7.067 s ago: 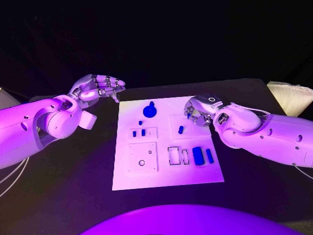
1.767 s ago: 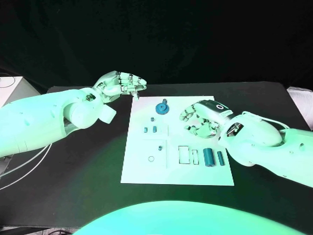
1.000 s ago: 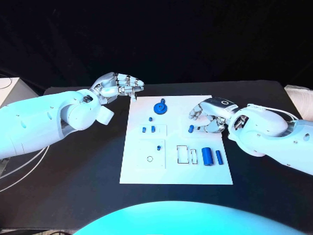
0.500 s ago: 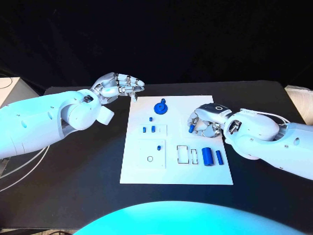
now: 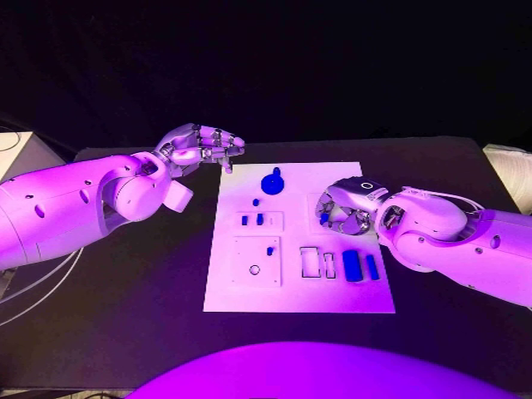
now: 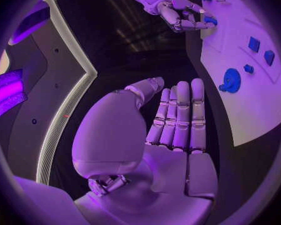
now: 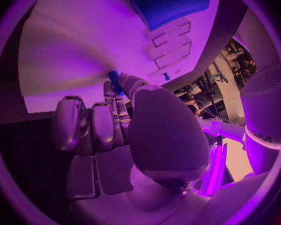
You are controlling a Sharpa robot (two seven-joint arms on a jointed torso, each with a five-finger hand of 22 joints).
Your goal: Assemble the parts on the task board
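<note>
The task board is a flat white plate, matt and smooth like plastic sheet — no shine on it. The parts are small blue pieces of smooth plastic, slightly glossy. The surface under them is black and dull, with a cloth-like look. Both arms wear glossy white plastic shells. The left hand and right hand look like silvery metal — satin, segmented, with smooth pads.

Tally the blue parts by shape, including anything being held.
Gear-shaped part: 1
Long bars: 2
Small blocks: 4
Small piece pinched by right hand: 1
Total: 8
</note>
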